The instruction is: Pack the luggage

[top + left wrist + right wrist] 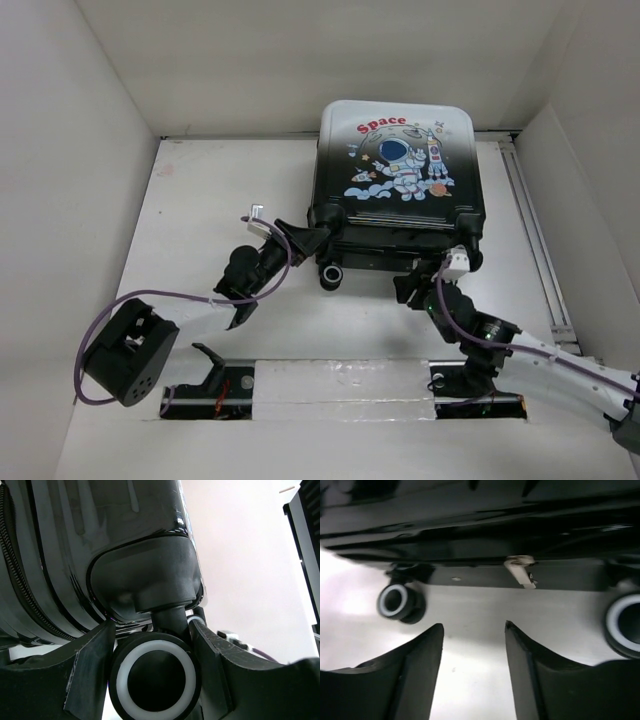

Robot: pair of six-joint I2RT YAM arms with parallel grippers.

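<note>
The surface carries the luggage, lying flat and closed with its astronaut print up. It lies straight ahead of both my tools. Its wheeled end faces them and its length runs away from them, so, as I judge it, any move to open it begins at this near edge.

My left tool is at the luggage's near corner on my left, grasping a caster wheel, with one finger on each side of the wheel and its stem. My right tool is released, its fingers spread over bare surface with nothing between them. It stops just short of the near edge, and it is the nearer arm to the zipper pull, which hangs ahead of it and slightly to its right.

The overhead view shows both arms meeting the same edge, but not what my left tool holds. Only my left wrist view shows the wheel between its fingers. My right wrist view shows the pale pull, along with another wheel off to the left of that tool.
</note>
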